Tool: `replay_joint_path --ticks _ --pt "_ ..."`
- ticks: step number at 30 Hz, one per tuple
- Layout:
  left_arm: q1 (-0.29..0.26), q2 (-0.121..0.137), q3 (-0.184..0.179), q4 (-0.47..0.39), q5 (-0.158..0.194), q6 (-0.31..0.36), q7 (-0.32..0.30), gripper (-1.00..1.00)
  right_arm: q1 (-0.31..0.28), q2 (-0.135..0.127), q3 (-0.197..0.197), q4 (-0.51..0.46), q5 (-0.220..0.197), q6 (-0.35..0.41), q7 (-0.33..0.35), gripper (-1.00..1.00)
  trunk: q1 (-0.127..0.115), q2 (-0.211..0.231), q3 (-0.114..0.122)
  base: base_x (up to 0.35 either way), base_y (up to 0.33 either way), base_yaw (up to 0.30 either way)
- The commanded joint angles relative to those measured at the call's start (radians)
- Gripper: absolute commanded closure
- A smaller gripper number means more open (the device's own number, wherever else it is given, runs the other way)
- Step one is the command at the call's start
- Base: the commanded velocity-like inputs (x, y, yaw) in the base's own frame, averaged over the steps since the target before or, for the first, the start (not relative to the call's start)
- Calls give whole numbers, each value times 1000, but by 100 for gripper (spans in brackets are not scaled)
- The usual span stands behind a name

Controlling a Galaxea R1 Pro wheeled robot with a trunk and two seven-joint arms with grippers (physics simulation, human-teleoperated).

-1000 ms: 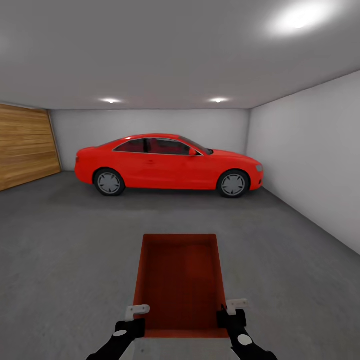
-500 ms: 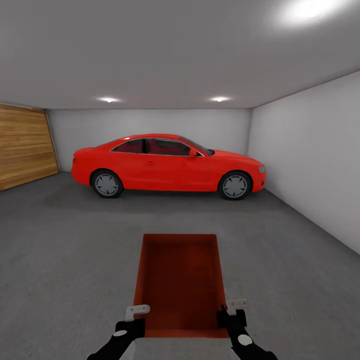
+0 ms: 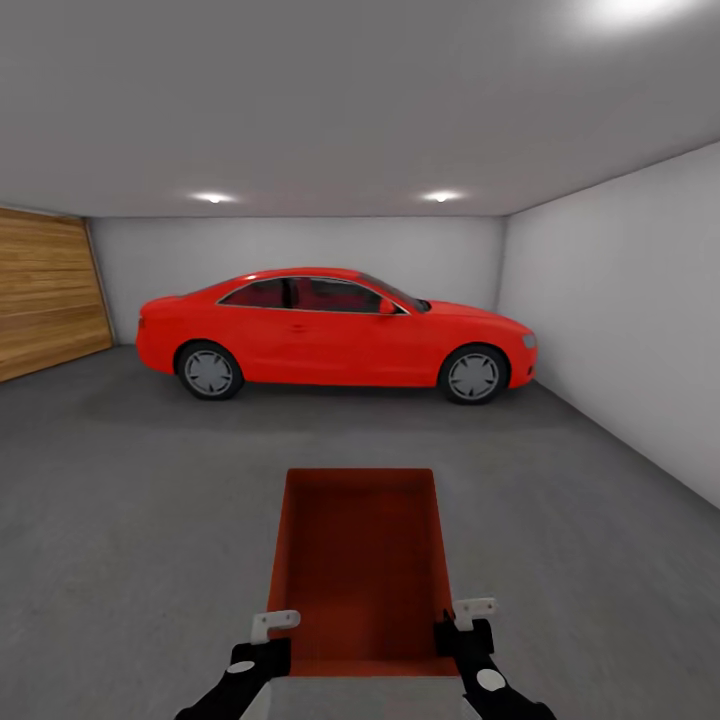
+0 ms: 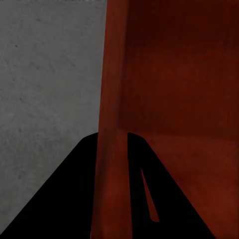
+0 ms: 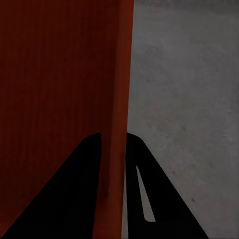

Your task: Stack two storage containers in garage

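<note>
Inside the garage, both grippers, left gripper (image 3: pixel 262 640) and right gripper (image 3: pixel 462 625), clamp an orange-red open-top plastic bin (image 3: pixel 355 560), seemingly ready for lowering onto the grey concrete floor (image 3: pixel 130 500).

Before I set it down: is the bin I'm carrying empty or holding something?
Empty. The head view looks straight into the bin and shows only its bare red bottom and walls, and the left wrist view shows bare inside surfaces too.

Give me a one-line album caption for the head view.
Both grippers carry an orange-red storage container across the garage floor toward a parked red car.
</note>
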Motion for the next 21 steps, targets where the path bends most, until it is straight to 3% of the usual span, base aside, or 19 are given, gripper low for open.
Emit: replay_joint_path --ticks 1,21 --pt "0 8 12 1 10 4 12 100 -2 -2 -18 -2 -8 -88 -60 100 1 -1 -2 322 0 0" --pt "-1 8 12 1 10 3 13 100 -2 -2 -18 -2 -8 -95 -60 100 1 -1 -2 322 0 0"
